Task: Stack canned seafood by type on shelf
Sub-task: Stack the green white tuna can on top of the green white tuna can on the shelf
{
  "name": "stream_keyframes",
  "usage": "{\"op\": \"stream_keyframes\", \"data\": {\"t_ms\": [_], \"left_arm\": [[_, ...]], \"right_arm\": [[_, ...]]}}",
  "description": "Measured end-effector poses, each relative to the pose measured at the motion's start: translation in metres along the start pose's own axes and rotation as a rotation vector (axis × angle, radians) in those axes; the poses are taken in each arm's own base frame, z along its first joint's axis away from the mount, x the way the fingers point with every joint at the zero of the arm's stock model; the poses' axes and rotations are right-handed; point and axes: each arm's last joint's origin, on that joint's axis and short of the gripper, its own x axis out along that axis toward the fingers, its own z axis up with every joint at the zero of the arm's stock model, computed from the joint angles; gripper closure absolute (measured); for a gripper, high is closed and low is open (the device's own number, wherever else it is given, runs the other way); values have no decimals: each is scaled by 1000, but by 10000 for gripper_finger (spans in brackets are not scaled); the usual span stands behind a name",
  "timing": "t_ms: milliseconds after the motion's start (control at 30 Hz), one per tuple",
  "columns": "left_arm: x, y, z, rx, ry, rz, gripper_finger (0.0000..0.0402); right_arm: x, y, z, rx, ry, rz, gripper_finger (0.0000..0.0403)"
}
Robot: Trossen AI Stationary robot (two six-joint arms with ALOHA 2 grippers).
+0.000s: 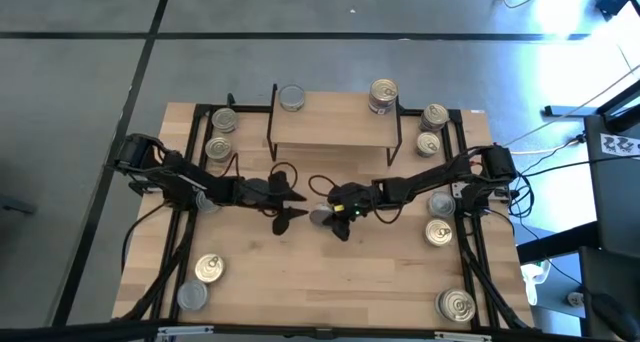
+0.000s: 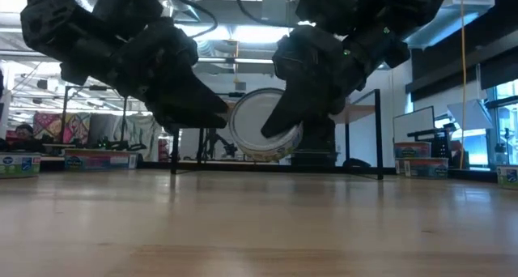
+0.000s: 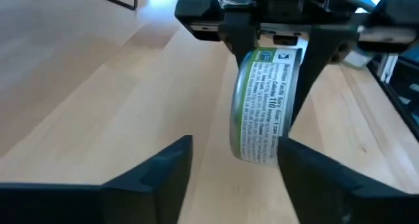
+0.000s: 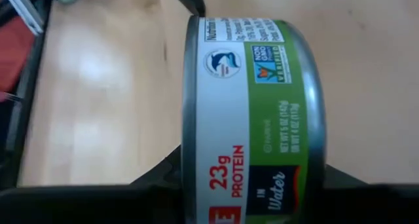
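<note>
In the high view the held can (image 1: 322,218) is partly covered by the right gripper (image 1: 340,216), and much of its grey round face is seen. The can is held on edge above the tabletop (image 1: 330,272), in front of the shelf (image 1: 335,129), the right gripper's dark fingers being clamped across its flat ends. A round metal body with a green and white paper label is shown in the right wrist view; the lower print is cut off. The left gripper (image 1: 285,196) is held just beside it, fingers spread apart and touching nothing. Two cans (image 1: 383,93) are seen at the shelf's far edge, the rest scattered about the tabletop.
</note>
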Motion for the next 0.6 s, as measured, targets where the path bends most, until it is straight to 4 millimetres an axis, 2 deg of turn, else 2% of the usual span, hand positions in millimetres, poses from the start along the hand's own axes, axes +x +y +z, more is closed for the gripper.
{"op": "stream_keyframes", "data": {"t_ms": [133, 333, 600], "left_arm": [[0, 0, 0, -50, -1, -2, 146], [0, -3, 2, -101, -11, -29, 139], [8, -20, 13, 26, -48, -78, 139]], "right_arm": [[0, -1, 0, -52, 0, -7, 272], [0, -1, 2, -103, -23, -13, 272], [-1, 5, 10, -134, -104, 36, 272]]}}
